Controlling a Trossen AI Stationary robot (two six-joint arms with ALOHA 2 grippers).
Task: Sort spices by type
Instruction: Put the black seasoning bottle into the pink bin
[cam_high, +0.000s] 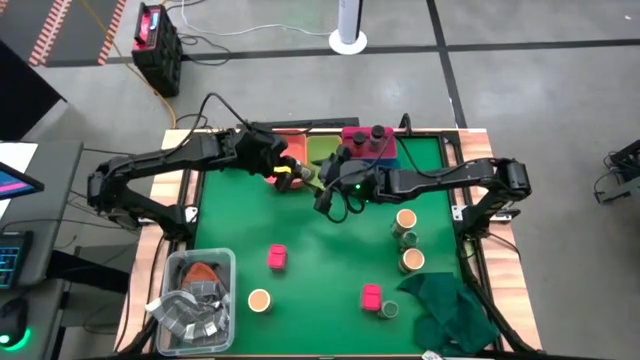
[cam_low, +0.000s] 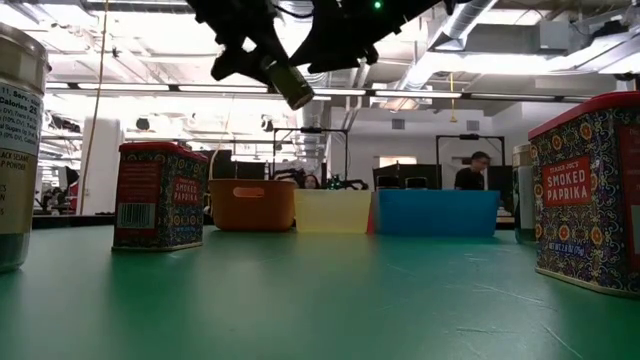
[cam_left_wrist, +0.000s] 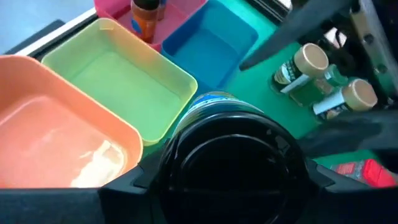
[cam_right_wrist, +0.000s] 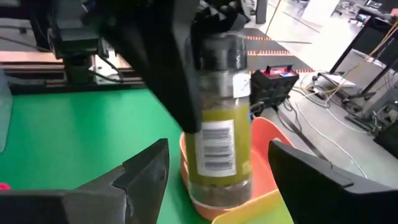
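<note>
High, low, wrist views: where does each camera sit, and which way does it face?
High: above the table, straight down; both arms show, left gripper holding a dark-capped jar above the orange bin.
Low: table-top height, level toward the yellow bin; arms enter from above.
Left wrist: down onto the jar's cap; own gripper around it.
Right wrist: sideways at the jar; own open right gripper below.
Shared: every view shows the jar.
</note>
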